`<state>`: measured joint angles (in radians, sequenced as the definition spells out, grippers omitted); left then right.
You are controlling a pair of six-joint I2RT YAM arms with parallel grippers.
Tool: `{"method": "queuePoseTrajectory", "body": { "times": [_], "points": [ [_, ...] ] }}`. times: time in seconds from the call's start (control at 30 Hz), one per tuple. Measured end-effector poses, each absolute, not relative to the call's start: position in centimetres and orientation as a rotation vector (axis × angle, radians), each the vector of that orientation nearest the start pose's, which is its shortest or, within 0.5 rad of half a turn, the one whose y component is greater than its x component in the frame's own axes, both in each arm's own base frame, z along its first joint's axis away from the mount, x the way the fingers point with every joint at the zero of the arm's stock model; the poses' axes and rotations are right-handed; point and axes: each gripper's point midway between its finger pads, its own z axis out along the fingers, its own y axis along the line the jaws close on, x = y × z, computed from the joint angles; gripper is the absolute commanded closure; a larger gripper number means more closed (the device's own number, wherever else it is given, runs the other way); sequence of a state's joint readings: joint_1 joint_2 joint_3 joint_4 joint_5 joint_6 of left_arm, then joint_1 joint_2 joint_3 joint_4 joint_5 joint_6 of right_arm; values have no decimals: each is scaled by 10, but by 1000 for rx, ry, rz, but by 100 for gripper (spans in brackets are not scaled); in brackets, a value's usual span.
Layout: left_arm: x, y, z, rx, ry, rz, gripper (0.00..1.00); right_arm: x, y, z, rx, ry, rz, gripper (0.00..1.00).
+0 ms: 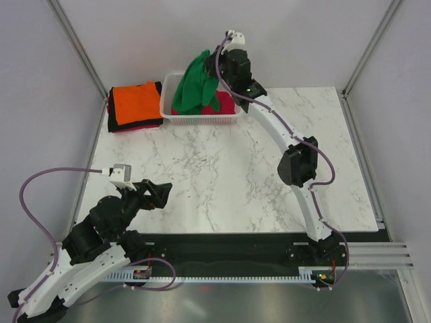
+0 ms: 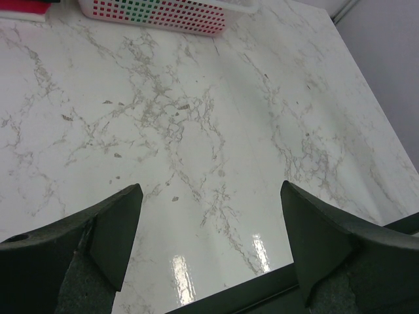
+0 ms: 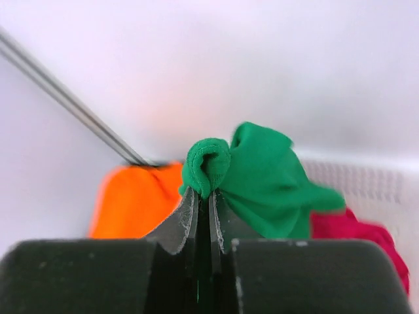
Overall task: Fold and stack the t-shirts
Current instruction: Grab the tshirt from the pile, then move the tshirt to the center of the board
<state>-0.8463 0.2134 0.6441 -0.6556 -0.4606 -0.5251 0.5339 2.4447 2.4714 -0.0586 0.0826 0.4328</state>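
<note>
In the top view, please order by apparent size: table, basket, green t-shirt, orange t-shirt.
1. table
2. basket
3. green t-shirt and orange t-shirt: about alike; the green one hangs lifted, nearer the camera, so I leave them unranked.

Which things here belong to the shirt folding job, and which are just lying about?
Job: green t-shirt, pinched in the right tool; magenta t-shirt inside the white basket; orange t-shirt atop a dark t-shirt.
Lying about: nothing; the white basket holds shirts and the marble table is for folding.
</note>
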Motion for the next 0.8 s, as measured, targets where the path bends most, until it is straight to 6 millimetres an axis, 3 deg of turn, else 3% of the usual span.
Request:
{"method": "queuePoseTrajectory", "body": {
  "times": [0.17, 0.27, 0.33, 0.37, 0.4, 0.43, 0.5, 0.6, 0.63, 0.7, 0.73, 0.8],
  "points": [
    [168, -100, 237, -43, 1809, -574, 7, 554, 343, 457, -22, 1417, 791, 95],
    [168, -101, 236, -40, 1817, -568, 8, 507, 316, 516, -11, 1344, 828, 95],
    [170, -102, 233, -36, 1829, -559, 8, 475, 292, 533, 15, 1351, 826, 90],
    [170, -103, 232, -33, 1836, -554, 8, 461, 280, 539, 34, 1358, 818, 77],
    [171, -104, 230, -30, 1844, -547, 8, 449, 268, 537, 62, 1382, 804, 18],
    [172, -105, 229, -27, 1853, -541, 8, 436, 254, 531, 99, 1416, 785, 2],
    [174, -107, 225, -18, 1875, -525, 7, 415, 222, 511, 173, 1486, 734, 2],
    [177, -113, 220, 5, 1920, -499, 5, 395, 151, 423, 355, 1692, 592, 2],
    [178, -116, 218, 15, 1937, -493, 6, 387, 121, 370, 442, 1803, 502, 2],
    [182, -125, 210, 44, 1994, -471, 8, 367, 77, 282, 582, 1972, 348, 2],
    [183, -130, 206, 58, 2023, -462, 9, 349, 64, 233, 630, 2090, 272, 2],
    [187, -141, 192, 89, 2104, -431, 11, 310, 56, 161, 669, 2291, 172, 2]
  ]
}}
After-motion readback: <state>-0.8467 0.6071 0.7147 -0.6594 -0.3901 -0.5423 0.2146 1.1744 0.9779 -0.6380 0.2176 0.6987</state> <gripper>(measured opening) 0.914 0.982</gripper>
